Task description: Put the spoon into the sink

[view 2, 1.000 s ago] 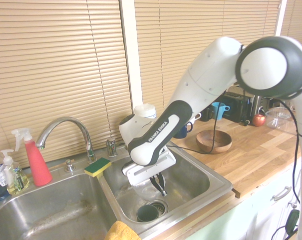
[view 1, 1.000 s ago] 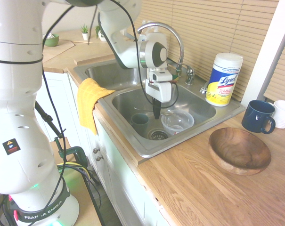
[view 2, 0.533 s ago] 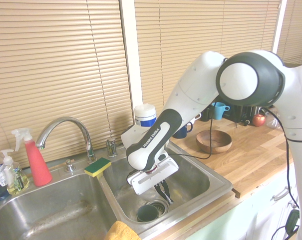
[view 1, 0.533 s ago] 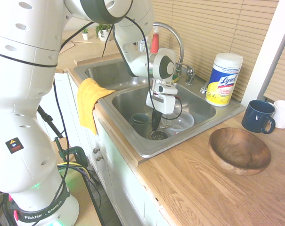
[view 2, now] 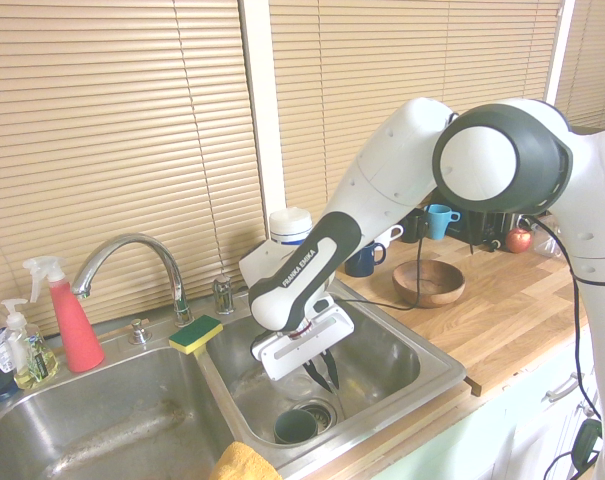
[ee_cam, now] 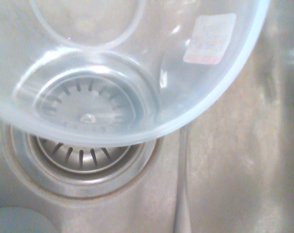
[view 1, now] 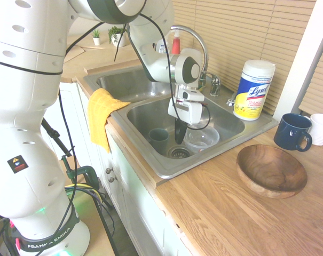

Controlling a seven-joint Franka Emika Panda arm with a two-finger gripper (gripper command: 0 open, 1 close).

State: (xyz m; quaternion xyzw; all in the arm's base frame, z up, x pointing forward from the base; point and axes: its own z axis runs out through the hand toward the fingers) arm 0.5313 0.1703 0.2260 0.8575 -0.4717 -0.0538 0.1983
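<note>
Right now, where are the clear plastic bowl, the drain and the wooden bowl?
clear plastic bowl (view 1: pixel 201 137): first exterior view, middle of its inside.
drain (ee_cam: pixel 83 162): wrist view, slotted strainer part not covered by the bowl.
wooden bowl (view 1: pixel 270 170): first exterior view, inner hollow, on the counter.

One outside camera stands off the counter's (view 1: pixel 225 202) front edge, looking down and across at the sink (view 1: pixel 150 114) with the blinds (view 1: pixel 230 32) behind; my arm enters from its left. The other looks from the opposite end, along the window wall, with my arm coming from its right. Both share the sink (view 2: pixel 402 355) and the faucet (view 2: pixel 132 250) (seen from opposite sides). The camera on my wrist stares down at the drain (ee_cam: pixel 83 145), very close.
</note>
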